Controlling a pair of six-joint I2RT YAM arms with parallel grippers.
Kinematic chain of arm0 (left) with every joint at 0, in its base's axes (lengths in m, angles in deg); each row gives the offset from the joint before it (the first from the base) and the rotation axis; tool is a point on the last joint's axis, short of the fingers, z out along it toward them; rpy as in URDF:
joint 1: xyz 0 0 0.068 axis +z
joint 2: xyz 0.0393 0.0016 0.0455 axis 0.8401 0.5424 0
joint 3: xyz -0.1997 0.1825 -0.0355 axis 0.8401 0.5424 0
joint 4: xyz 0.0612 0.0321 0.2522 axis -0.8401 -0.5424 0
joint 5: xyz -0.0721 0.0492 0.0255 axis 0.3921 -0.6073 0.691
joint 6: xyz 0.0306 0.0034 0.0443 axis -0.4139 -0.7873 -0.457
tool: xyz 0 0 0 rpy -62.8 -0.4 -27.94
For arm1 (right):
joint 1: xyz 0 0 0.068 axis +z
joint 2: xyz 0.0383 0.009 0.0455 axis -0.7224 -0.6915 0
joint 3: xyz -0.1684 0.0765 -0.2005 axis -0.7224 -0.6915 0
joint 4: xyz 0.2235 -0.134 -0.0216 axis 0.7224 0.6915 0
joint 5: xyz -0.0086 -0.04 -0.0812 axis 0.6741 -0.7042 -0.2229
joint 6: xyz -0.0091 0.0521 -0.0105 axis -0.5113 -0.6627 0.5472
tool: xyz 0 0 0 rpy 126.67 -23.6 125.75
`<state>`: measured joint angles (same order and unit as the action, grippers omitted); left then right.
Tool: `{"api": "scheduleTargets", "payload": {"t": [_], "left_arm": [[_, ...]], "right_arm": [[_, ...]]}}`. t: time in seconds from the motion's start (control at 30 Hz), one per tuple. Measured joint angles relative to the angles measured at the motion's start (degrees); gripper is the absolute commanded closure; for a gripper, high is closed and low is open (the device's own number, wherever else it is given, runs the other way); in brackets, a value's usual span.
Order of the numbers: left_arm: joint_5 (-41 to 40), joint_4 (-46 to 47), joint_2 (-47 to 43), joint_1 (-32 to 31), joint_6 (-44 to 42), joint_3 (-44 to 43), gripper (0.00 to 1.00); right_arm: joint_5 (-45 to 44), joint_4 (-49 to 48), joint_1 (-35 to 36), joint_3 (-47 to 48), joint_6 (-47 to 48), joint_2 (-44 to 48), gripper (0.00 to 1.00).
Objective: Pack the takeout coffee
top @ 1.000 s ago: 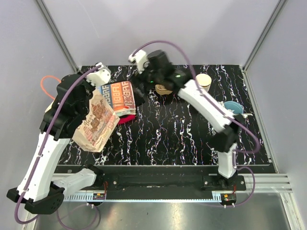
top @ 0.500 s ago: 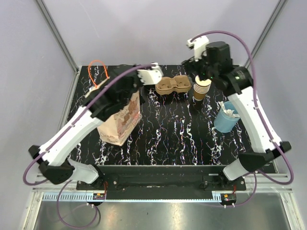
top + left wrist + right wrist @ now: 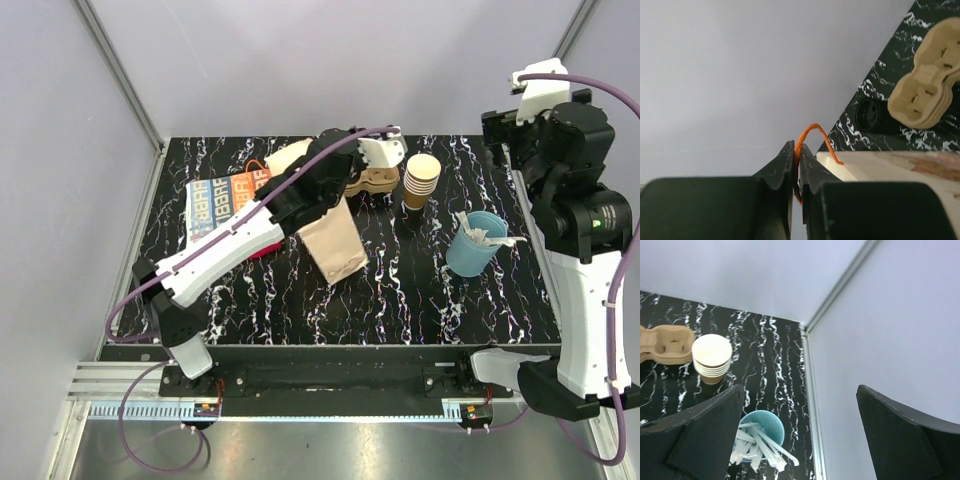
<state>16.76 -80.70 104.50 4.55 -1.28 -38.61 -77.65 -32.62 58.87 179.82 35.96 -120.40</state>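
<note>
My left gripper (image 3: 796, 150) is shut on the orange cord handle (image 3: 812, 131) of a brown paper bag (image 3: 335, 245). The bag hangs tilted above the middle of the table, its pale top rim (image 3: 875, 165) just right of my fingers. Past it, a stack of round black lids (image 3: 872, 116) shows beside the pulp cup carrier (image 3: 925, 90). In the top view my left arm covers it. My right gripper (image 3: 800, 390) is open and empty, raised high over the table's right edge (image 3: 500, 135).
A stack of lidless paper cups (image 3: 421, 178) stands right of the carrier (image 3: 383, 180). A light blue cup with white stirrers (image 3: 474, 245) is near the right edge. A colourful book (image 3: 225, 195) lies at the back left. Walls and rails enclose the table.
My left arm has swung the bag from the left side to the middle of the table. My right arm has risen and drawn back to the right, away from the cup stack.
</note>
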Motion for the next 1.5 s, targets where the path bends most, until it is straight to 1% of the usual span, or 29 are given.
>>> {"api": "scheduleTargets", "payload": {"t": [0.13, 0.27, 0.37, 0.47, 0.53, 0.57, 0.6, 0.67, 0.7, 0.9, 0.97, 1.03, 1.07, 1.13, 1.17, 1.23, 1.5], "left_arm": [[-0.63, 4.63, 2.75, -2.29, 0.04, -1.16, 0.91], [-0.57, 7.76, 7.48, -5.18, 0.17, -2.71, 0.91], [-0.48, 8.83, 12.11, -6.97, 0.11, -4.13, 0.90], [-0.39, 9.05, 16.28, -8.39, -0.28, -6.10, 0.87], [-0.39, 9.09, 18.34, -9.20, -0.46, -7.23, 0.81], [-0.39, 9.14, 18.82, -9.60, -0.59, -7.48, 0.75], [-0.37, 9.25, 18.95, -9.79, -0.72, -7.54, 0.61], [-0.44, 9.40, 18.97, -10.40, -0.81, -7.87, 0.51], [-0.39, 9.73, 18.97, -10.62, -0.94, -8.07, 0.48], [0.57, 10.29, 18.49, -11.63, 0.66, -9.33, 0.46], [1.16, 9.60, 18.25, -11.89, 1.75, -9.64, 0.43], [1.64, 8.83, 18.10, -12.20, 2.80, -10.10, 0.34], [1.90, 8.50, 18.03, -12.39, 3.13, -10.32, 0.24], [2.34, 7.69, 18.01, -12.87, 3.96, -11.02, 0.16], [2.45, 7.56, 18.01, -13.07, 4.13, -11.30, 0.09], [2.62, 7.30, 18.01, -13.38, 4.42, -12.20, 0.02], [1.84, 6.78, 17.51, -13.22, 4.50, -19.15, 0.01]], "right_arm": [[-0.24, -0.37, -2.47, 0.00, 0.31, 1.03, 0.00], [-0.11, -0.46, -3.19, -0.39, 0.28, 1.01, 0.00], [0.00, -0.55, -3.96, -0.72, 0.20, 0.96, 0.00], [0.07, -0.68, -4.50, -0.76, 0.07, 0.96, 0.00], [0.26, -0.72, -4.57, -0.79, 0.04, 1.01, 0.00], [0.28, -0.74, -4.57, -0.83, 0.02, 1.03, 0.00], [0.31, -0.74, -4.57, -0.90, 0.02, 1.05, 0.00], [0.33, -0.76, -4.61, -1.05, 0.02, 1.07, 0.00], [0.35, -0.74, -4.61, -1.07, 0.02, 1.07, 0.00], [0.48, -0.74, -4.70, -1.09, -0.20, 1.05, 0.00], [0.48, -0.74, -4.70, -1.09, -0.31, 1.05, 0.00], [0.48, -0.74, -4.70, -1.09, -0.37, 1.05, 0.00], [0.48, -0.74, -4.72, -1.09, -0.37, 1.05, 0.00], [0.48, -0.74, -4.76, -1.09, -0.39, 1.05, 0.00], [0.48, -0.74, -4.76, -1.09, -0.39, 1.05, 0.00], [0.50, -0.74, -4.76, -1.09, -0.39, 1.07, 0.00], [1.03, -0.74, -4.76, -1.09, -0.57, 1.07, 0.00]]}}
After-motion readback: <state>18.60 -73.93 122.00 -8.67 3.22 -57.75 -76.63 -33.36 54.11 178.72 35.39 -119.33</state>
